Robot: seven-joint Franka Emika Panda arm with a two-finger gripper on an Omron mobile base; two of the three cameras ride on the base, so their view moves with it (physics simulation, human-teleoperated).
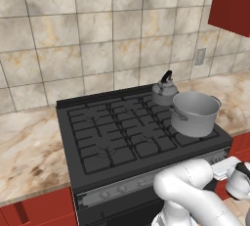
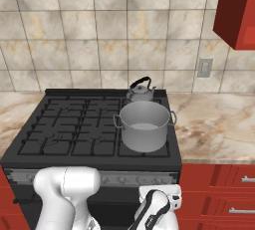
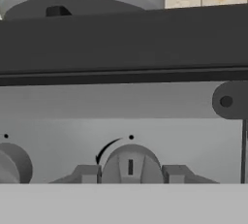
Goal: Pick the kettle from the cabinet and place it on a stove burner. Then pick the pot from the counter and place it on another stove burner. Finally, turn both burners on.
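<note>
**Gripper at knob, pot & kettle on stove**

Countertop (image 2: 219, 119) is flanking the black stove (image 2: 64, 124), cabinet (image 2: 236, 10) is getting cut off at frame edge. Pot (image 2: 144, 125) is sitting on front-right burner, partly hiding the kettle (image 2: 141, 90) on the back-right burner behind it. In hand view, gripper (image 3: 130, 173) fingers are sitting either side of a silver knob (image 3: 130, 162); can't tell if they're clamping it or just near.

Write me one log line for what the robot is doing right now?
stage: turning burners on | kettle: on back burner | pot: on front burner | gripper: fingers either side of a stove knob, grip unclear
</note>
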